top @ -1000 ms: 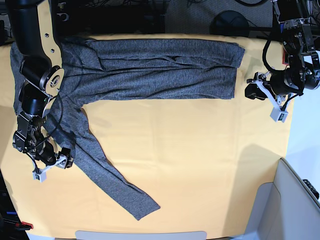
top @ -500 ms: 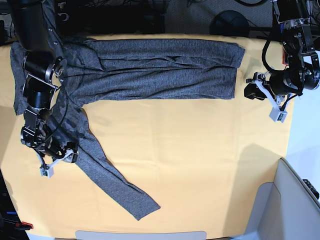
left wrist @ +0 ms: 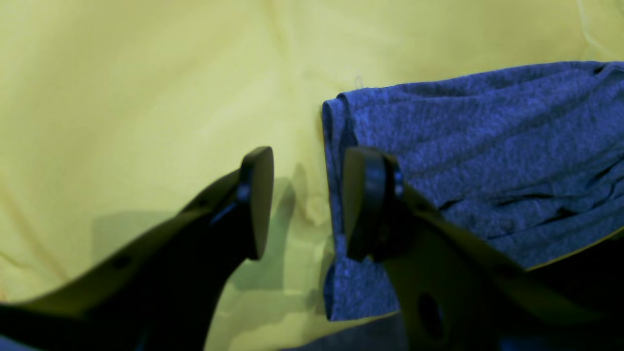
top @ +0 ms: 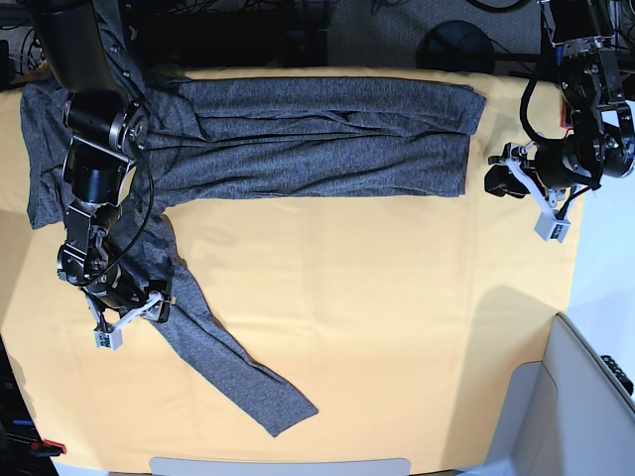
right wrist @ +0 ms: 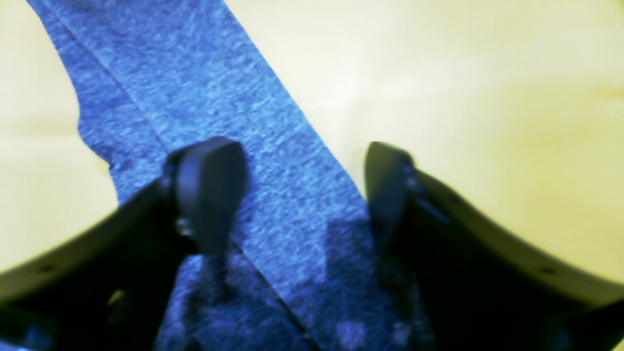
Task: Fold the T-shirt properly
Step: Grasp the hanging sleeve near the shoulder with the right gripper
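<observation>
T-shirt [top: 298,134], one, grey, lies along the far edge of a yellow table [top: 377,317]; one sleeve [top: 213,357] runs diagonally toward the near edge. Dark clutter stands behind the table. Two arms: the right gripper [top: 134,312] is low over the sleeve, the left gripper [top: 516,178] hovers off the shirt's hem end.

Left wrist view: fingers [left wrist: 256,200] spread, holding nothing, one over the table [left wrist: 122,97], one over the folded hem [left wrist: 463,146].

Right wrist view: fingers [right wrist: 209,190] apart, straddling the sleeve [right wrist: 273,146]; contact cannot be told.
</observation>
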